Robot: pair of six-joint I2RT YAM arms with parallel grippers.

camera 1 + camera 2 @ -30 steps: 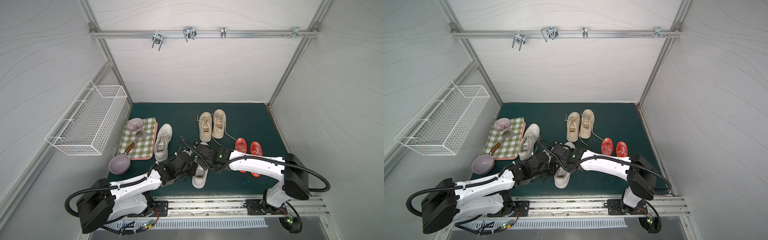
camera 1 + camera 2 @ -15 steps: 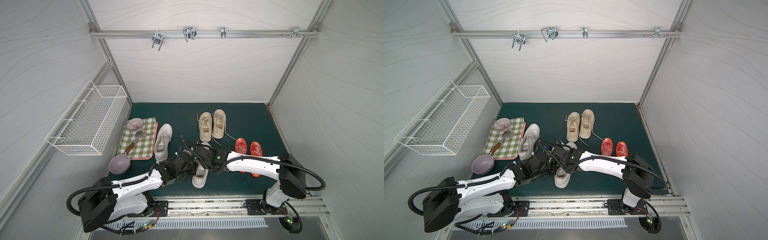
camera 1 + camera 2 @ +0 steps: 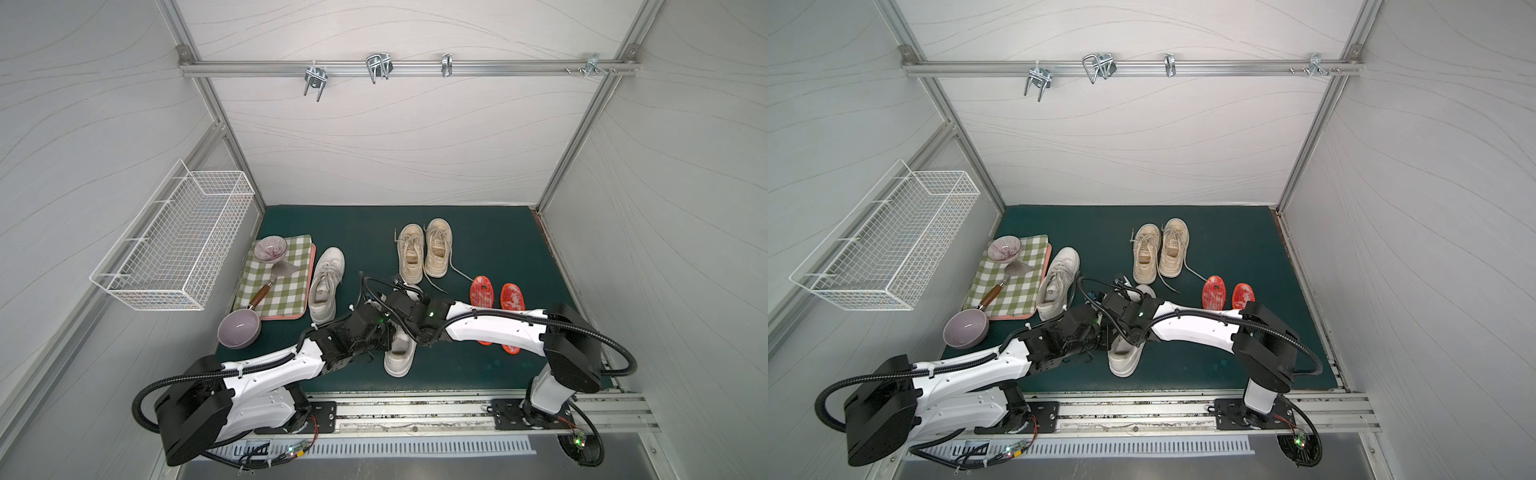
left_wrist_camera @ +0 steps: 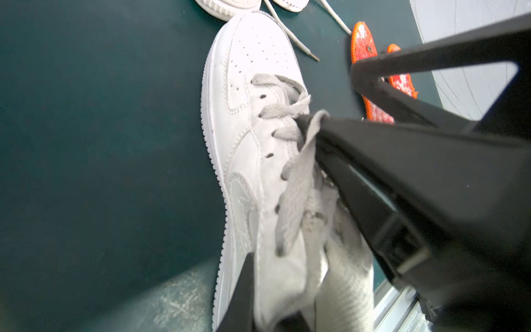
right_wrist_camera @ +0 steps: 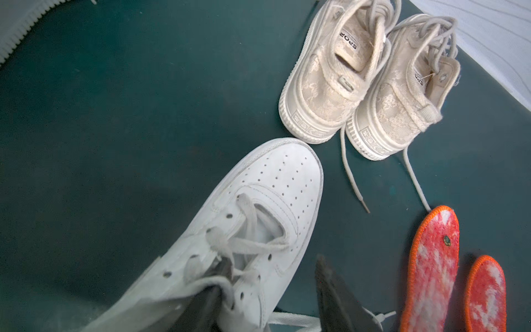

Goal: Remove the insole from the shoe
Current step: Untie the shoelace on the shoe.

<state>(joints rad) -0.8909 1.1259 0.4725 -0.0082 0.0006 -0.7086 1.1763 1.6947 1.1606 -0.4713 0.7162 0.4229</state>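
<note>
The white shoe (image 3: 400, 356) (image 3: 1122, 360) lies near the mat's front edge, under both wrists. My left gripper (image 4: 267, 310) is shut on the shoe's (image 4: 247, 120) lace-side upper near the opening. My right gripper (image 5: 273, 290) stands open across the shoe's (image 5: 267, 195) other wall. One of its fingers (image 5: 211, 290) is tucked under the laces inside the opening, and the second finger (image 5: 330, 287) hangs outside over the mat. The insole is hidden inside the shoe. In both top views the two black wrists meet above the shoe's middle.
A second white sneaker (image 3: 326, 282) lies to the left. A beige pair (image 3: 424, 249) stands behind, its loose laces trailing. Two orange insoles (image 3: 482, 291) lie under the right arm. At far left are a checked cloth (image 3: 278, 278), bowls (image 3: 239, 328) and a wire basket (image 3: 174, 241).
My left gripper has closed down on the shoe's upper. My right gripper's jaws have spread wider across the shoe's wall. My left arm has barely shifted, while my right elbow and forearm have moved left.
</note>
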